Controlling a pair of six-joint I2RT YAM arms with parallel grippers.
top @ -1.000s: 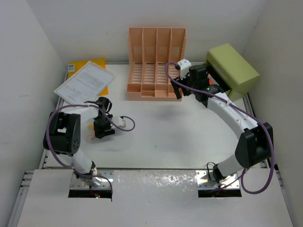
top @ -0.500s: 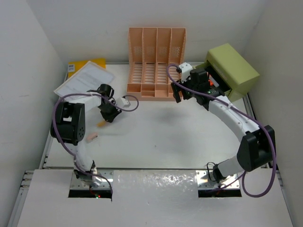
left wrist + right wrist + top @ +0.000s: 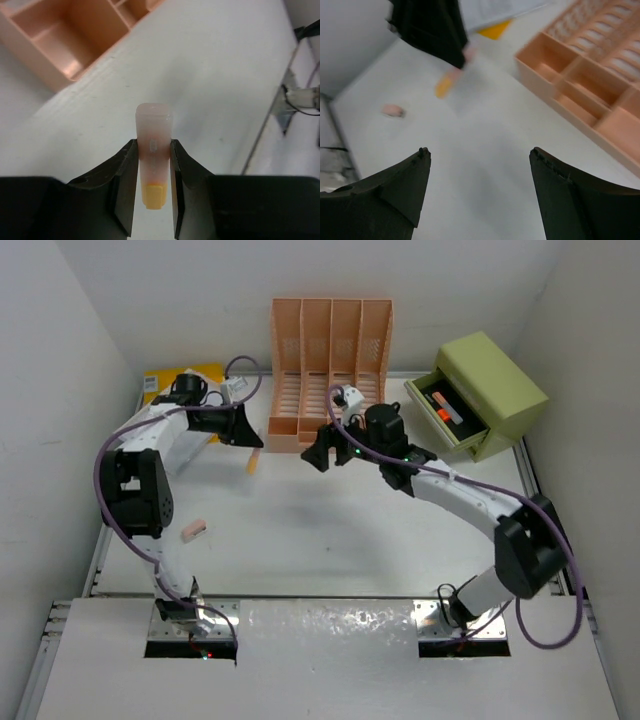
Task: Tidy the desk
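Note:
The white desk (image 3: 350, 540) holds everything here. My left gripper (image 3: 250, 440) is shut on a pale pink marker with a yellow end (image 3: 253, 462) and holds it well above the desk, left of the peach file rack (image 3: 330, 370). The left wrist view shows the marker (image 3: 154, 120) clamped between both fingers (image 3: 125, 175), with the rack's corner (image 3: 75, 35) beyond. My right gripper (image 3: 320, 455) is open and empty, high over the desk in front of the rack. The right wrist view shows its gap (image 3: 480, 150) over bare desk, and the marker (image 3: 445, 85) farther off.
A lime-green drawer box (image 3: 480, 390) stands at the back right, its drawer open with orange items inside. A small pink piece (image 3: 194, 530) lies near the left edge and shows in the right wrist view (image 3: 393, 110). A yellow folder (image 3: 205, 372) with papers lies at the back left.
My left gripper has swung from the middle left up toward the rack with the marker. My right gripper has moved left from the drawer box to the front of the rack.

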